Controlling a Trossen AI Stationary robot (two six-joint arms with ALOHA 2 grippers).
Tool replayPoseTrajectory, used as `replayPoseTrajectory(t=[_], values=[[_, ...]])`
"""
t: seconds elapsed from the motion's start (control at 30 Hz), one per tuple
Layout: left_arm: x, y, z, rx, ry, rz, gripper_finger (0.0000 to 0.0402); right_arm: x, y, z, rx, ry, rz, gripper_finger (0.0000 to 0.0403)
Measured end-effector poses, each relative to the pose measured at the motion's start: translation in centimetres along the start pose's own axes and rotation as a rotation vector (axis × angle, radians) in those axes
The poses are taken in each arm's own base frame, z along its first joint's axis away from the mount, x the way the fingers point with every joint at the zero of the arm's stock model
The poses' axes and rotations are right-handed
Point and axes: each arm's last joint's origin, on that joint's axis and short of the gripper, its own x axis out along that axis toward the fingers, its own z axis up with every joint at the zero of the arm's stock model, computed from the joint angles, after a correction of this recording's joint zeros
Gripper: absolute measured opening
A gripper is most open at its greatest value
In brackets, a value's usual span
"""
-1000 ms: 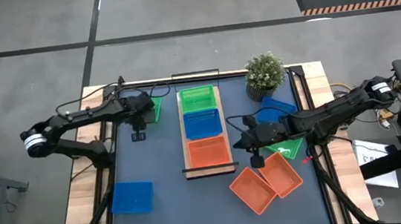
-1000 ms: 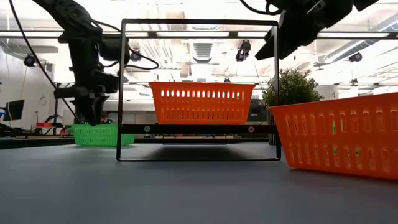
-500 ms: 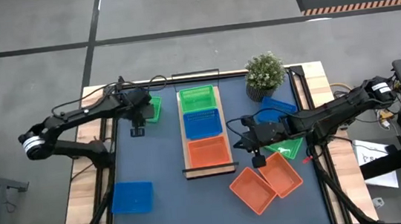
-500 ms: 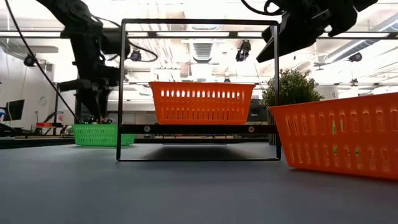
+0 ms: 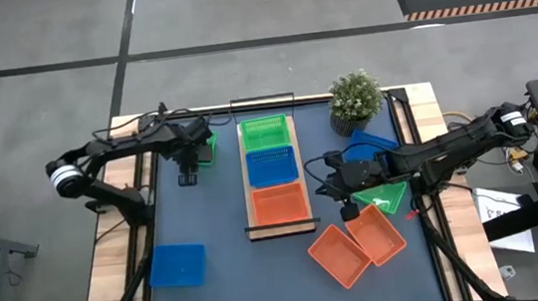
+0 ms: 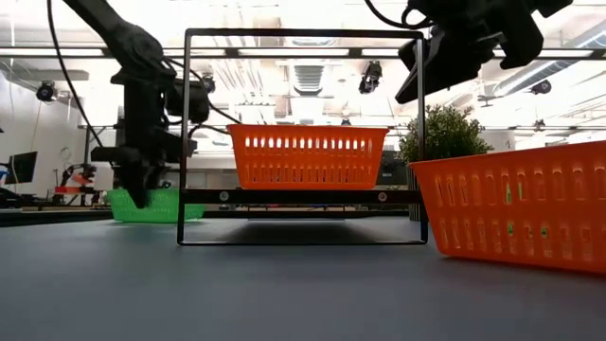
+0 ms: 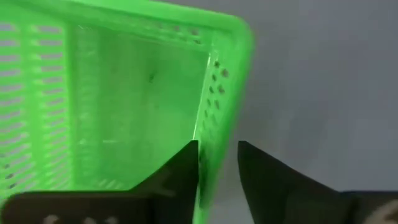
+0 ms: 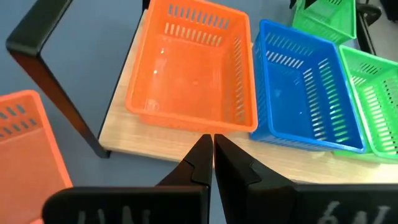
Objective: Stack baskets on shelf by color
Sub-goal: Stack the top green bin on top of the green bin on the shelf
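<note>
The light-wood shelf (image 5: pixel 250 188) carries a green basket (image 5: pixel 264 131), a blue basket (image 5: pixel 272 166) and an orange basket (image 5: pixel 279 204), one of each. Another green basket (image 5: pixel 206 147) sits on the table left of the shelf. My left gripper (image 7: pixel 217 155) is open and points down over it, one finger inside, one outside its wall. My right gripper (image 5: pixel 328 189) is shut and hovers right of the shelf, facing the orange basket (image 8: pixel 193 68). Two orange baskets (image 5: pixel 338 256) (image 5: pixel 376 234) lie on the table near it, and a green basket (image 5: pixel 386 199) lies under the right arm. My left gripper straddles the green basket's side wall near a corner (image 7: pixel 214 134) from above. Grey table shows between the wall and the outer finger (image 7: pixel 261 180). Whether the inner finger (image 7: pixel 183 171) touches the wall I cannot tell. The basket rests on the table.
A blue basket (image 5: pixel 178 265) lies at the table's near left, another blue one (image 5: pixel 375 142) beside a potted plant (image 5: pixel 355 99) at the far right. The shelf's black frame (image 6: pixel 185 142) stands upright at its ends.
My left gripper has come down over the green basket's wall, and the left arm's elbow has swung toward the table. The right arm has kept nearly still.
</note>
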Motion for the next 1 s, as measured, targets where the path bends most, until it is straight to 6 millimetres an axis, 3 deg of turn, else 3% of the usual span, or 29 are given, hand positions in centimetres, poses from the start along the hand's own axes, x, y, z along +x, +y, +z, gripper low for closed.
replayPoseTrajectory(t=[0.13, 0.27, 0.37, 0.6, 1.0], values=[[0.1, 0.1, 0.0, -0.029, 0.018, 0.019, 0.0013, -0.2, -0.1, 0.1, -0.023, -0.012, -0.003, 0.0009], [-0.7, 0.2, 0.3, -0.117, 0.042, 0.102, 0.0002, -0.6, -0.1, 0.1, -0.021, -0.019, -0.005, 0.0009], [-2.6, 0.0, 0.5, -0.180, 0.062, 0.150, 0.0001, -0.8, -0.1, 0.1, -0.019, -0.019, -0.004, 0.0009], [-9.1, -2.5, 2.2, -0.361, -0.047, 0.147, 0.0000, -1.2, -0.2, 0.1, 0.016, -0.023, -0.005, 0.0009], [-21.1, -10.9, 7.0, -0.503, -0.371, -0.148, 0.0000, -1.2, -0.2, 0.0, 0.033, -0.014, 0.001, 0.0009]])
